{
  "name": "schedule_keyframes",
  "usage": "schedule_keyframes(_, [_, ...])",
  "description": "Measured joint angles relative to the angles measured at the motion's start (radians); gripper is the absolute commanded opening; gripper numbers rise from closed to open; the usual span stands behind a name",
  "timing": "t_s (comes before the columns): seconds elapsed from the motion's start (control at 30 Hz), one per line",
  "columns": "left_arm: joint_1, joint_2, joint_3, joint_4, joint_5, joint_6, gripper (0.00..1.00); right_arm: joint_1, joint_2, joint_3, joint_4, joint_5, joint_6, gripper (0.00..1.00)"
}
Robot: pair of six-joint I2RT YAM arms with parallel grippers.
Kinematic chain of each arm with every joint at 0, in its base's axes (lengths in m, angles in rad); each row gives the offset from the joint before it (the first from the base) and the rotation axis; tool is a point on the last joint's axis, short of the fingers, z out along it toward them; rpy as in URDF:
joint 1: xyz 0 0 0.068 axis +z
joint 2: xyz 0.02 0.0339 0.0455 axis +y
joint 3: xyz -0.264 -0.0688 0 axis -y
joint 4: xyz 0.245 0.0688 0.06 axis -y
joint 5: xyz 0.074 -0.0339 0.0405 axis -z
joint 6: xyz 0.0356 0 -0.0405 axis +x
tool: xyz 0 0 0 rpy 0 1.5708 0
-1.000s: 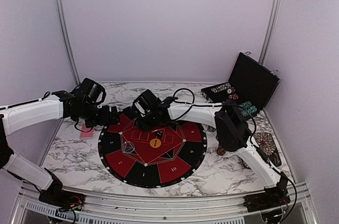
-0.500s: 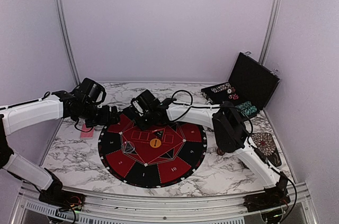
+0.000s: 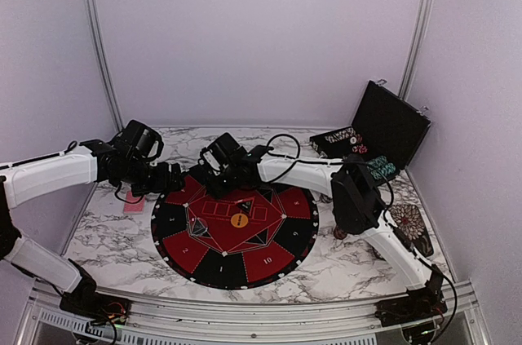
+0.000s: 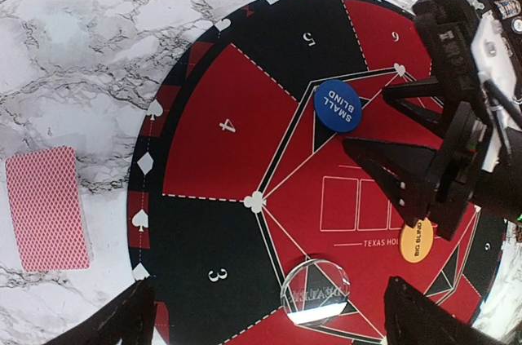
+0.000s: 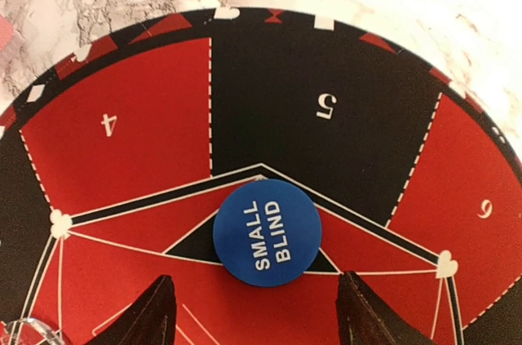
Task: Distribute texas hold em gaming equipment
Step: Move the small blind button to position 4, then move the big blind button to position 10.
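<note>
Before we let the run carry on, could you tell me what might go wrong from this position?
1. The right gripper has open jaws straddling the blue small blind button; if it drags on withdrawal, a finger might knock the disc off its spot by seat 5.
2. The right gripper hangs close over the mat, near the orange big blind button and the clear dealer button; a low sweep could shift either.
3. The card deck lies off the mat near the left gripper and could get bumped.
</note>
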Motion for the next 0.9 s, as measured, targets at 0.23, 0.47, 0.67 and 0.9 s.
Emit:
schedule_keyframes(0.23, [0.0, 0.0, 0.0, 0.001, 0.0, 0.0, 0.99, 0.0, -0.146, -0.095, -0.026, -0.009, 0.025, 0.62])
schedule_keyframes(0.47, [0.0, 0.002, 0.001, 0.018, 0.006, 0.0, 0.99, 0.002, -0.318, -0.332, -0.018, -0.053, 0.079, 0.55])
schedule_keyframes(0.67, [0.0, 0.021, 0.004, 0.031, 0.009, 0.0, 0.99, 0.023, -0.346, -0.449, -0.024, -0.081, 0.105, 0.51])
schedule_keyframes(0.9, [0.0, 0.04, 0.008, 0.034, 0.018, 0.0, 0.99, 0.051, -0.344, -0.459, -0.03, -0.109, 0.109, 0.5])
